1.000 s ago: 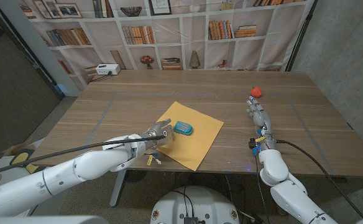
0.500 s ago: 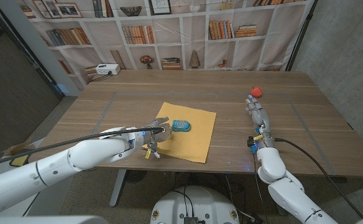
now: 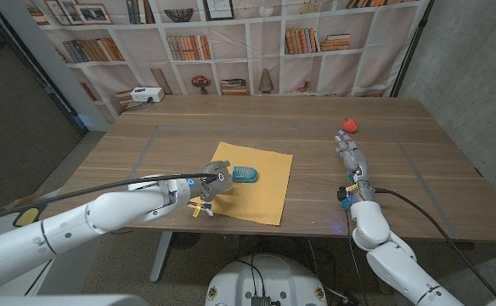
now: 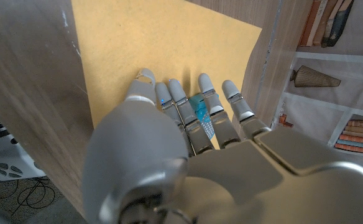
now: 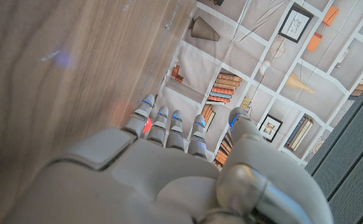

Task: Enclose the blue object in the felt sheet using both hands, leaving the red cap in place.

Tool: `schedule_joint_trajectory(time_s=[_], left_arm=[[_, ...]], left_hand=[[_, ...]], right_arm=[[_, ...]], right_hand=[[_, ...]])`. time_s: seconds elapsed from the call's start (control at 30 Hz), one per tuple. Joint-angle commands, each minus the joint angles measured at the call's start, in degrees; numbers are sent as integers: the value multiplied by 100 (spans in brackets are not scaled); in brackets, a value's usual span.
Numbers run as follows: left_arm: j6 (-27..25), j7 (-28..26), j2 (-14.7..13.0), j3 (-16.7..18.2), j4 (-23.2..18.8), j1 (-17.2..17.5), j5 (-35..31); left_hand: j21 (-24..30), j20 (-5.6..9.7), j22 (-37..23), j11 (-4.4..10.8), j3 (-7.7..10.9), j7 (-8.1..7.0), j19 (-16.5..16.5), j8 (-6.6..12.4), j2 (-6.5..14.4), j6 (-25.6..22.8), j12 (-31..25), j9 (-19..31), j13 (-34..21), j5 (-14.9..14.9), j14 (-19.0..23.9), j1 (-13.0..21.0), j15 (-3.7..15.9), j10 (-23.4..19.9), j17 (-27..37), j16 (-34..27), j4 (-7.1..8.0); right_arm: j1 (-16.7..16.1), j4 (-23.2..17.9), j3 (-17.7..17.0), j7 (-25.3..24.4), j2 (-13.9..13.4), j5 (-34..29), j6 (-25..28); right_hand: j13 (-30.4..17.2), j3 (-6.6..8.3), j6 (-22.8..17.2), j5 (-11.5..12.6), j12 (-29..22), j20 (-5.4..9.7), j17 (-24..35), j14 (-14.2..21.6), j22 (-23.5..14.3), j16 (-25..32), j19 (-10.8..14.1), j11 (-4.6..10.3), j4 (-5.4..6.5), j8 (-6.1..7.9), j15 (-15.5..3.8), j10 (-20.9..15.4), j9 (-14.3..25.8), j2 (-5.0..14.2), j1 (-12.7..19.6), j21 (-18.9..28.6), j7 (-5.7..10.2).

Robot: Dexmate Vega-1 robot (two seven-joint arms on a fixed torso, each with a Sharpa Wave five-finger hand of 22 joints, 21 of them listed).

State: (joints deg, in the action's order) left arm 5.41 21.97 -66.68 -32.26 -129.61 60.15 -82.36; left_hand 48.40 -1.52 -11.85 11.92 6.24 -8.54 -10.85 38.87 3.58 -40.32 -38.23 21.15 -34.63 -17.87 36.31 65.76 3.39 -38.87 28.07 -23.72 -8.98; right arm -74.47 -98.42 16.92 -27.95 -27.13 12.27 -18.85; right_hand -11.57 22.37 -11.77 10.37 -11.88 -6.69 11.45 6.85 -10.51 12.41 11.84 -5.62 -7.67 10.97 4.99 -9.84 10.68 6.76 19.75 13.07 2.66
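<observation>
The yellow felt sheet (image 3: 261, 191) (image 4: 169, 43) lies flat on the wooden table (image 3: 188, 127), near its front edge. The blue object (image 3: 245, 174) (image 4: 198, 106) sits near the sheet's middle. My left hand (image 3: 214, 182) (image 4: 188, 155) is over the sheet's left edge, fingers stretched out toward the blue object and just short of it, holding nothing. The red cap (image 3: 349, 126) (image 5: 147, 126) stands on the table at the far right. My right hand (image 3: 352, 158) (image 5: 169, 168) waits a little nearer than the cap, fingers straight and pointing at it, holding nothing.
A white box (image 3: 146, 95) sits at the table's back left corner. A bookshelf backdrop (image 3: 256, 42) closes the far side. Bare wood lies between the sheet and my right hand.
The felt sheet has turned from a diamond pose to nearly square with the table's edge, with the blue object on it, moved by my left hand. The right hand has stayed still.
</observation>
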Motion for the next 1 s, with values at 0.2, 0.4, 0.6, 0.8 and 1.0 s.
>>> schedule_joint_trajectory(time_s=[0.2,0.4,0.6,0.8,1.0], left_arm=[[-424,-61,41,3,35,114,2],[-680,344,-69,371,-489,229,471],[-958,123,-342,771,-929,624,658],[-883,834,-402,965,-1253,648,1176],[-545,1397,-526,997,-1508,572,1479]], left_hand=[[244,-113,-64,26,-87,93,279,-281,132,909,343,-176,129,318,-604,-557,795,778,131,551,401],[245,-352,-34,-129,-433,299,657,-779,-228,1534,787,-565,430,349,-1175,-1428,410,1502,29,1018,672],[234,-416,-28,-200,-546,340,742,-813,-179,1575,815,-597,428,283,-1280,-1808,314,1615,45,1071,874],[200,-525,-11,-281,-757,472,891,-854,-465,1618,905,-668,496,156,-1407,-2017,203,1776,25,1141,894],[211,-564,5,-172,-916,378,856,-544,-796,1194,702,-569,403,-13,-1256,-1813,347,1443,23,1108,718]], right_arm=[[-75,-166,-19,-167,-77,-106,196],[-7,-125,31,-175,-38,-122,196],[41,-14,65,-148,4,-94,94],[25,70,88,-158,59,-66,-23],[-91,22,48,-288,101,-108,-88]], right_hand=[[-17,7,-16,3,2,-30,13,60,-22,7,14,14,-42,5,7,-49,4,42,45,-28,19],[-17,13,-27,5,2,-25,17,50,-22,4,15,15,-37,9,7,-50,4,63,49,-29,24],[-18,26,-33,10,-1,-6,22,57,-23,9,20,22,-26,11,9,-60,4,103,57,-29,24],[-18,32,-32,13,-4,-1,24,58,-23,11,26,19,-21,10,3,-69,5,121,62,-27,27],[-18,41,-30,17,-11,10,31,78,-23,22,36,13,-9,8,-3,-92,5,154,66,-25,23]])
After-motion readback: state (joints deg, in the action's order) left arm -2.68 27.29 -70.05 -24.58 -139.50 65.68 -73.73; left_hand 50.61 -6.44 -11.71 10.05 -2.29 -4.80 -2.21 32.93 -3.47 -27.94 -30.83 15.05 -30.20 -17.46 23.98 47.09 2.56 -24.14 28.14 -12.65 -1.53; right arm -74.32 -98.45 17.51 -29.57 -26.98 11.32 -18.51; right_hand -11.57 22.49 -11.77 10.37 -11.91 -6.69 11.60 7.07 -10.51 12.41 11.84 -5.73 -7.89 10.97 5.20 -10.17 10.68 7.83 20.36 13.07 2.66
